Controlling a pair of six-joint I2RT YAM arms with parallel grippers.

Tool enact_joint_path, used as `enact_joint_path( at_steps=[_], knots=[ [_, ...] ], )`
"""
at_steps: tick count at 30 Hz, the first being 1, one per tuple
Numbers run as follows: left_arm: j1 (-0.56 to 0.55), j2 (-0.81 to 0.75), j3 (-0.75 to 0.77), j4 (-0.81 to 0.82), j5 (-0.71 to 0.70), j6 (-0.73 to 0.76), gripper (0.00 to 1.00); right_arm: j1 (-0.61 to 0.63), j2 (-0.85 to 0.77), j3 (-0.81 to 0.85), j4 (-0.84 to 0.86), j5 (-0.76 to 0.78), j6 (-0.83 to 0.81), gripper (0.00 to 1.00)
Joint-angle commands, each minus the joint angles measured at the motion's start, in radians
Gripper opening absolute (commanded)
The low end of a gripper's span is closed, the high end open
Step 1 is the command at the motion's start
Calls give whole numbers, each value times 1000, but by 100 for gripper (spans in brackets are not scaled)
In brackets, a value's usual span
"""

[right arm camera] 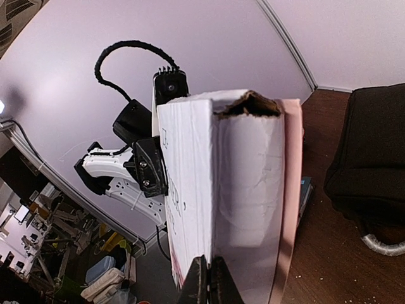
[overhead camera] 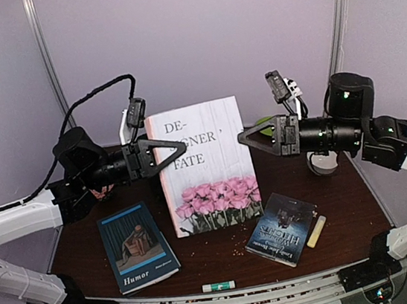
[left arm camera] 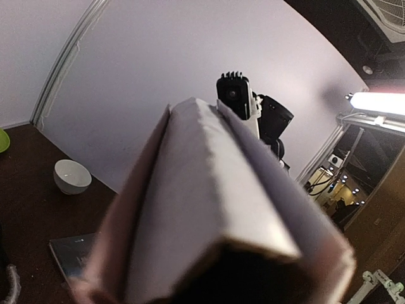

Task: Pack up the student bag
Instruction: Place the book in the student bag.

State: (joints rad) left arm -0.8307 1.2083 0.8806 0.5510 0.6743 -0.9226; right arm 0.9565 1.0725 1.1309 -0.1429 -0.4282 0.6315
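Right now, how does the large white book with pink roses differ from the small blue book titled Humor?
The large white book with pink roses stands upright; the small blue book titled Humor lies flat on the dark brown table. The white book is clearly larger than the blue book. The white book shows roses, the blue book a dark picture. Both are closed.

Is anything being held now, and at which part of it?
The book, upright: the left hand straddles its left edge, though a firm grip cannot be told; the shut right hand touches its right edge.
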Motion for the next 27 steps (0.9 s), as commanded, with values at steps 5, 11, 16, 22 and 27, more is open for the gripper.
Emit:
enact_joint_path(
  at_steps=[5,11,16,22,27],
  knots=[
    [7,-13,41,92,-5,-1,31,-7,-21,42,3,17,-46,14],
    [7,-13,87,96,-58,-2,25,-7,-93,-12,1,96,-56,66],
    [14,-6,163,98,-130,0,25,-7,-202,-173,152,146,34,82],
    [16,62,259,187,-226,-73,27,-6,-247,-381,451,143,206,88],
    [15,153,287,328,-283,-182,27,-4,-220,-442,645,169,278,90]
  ],
)
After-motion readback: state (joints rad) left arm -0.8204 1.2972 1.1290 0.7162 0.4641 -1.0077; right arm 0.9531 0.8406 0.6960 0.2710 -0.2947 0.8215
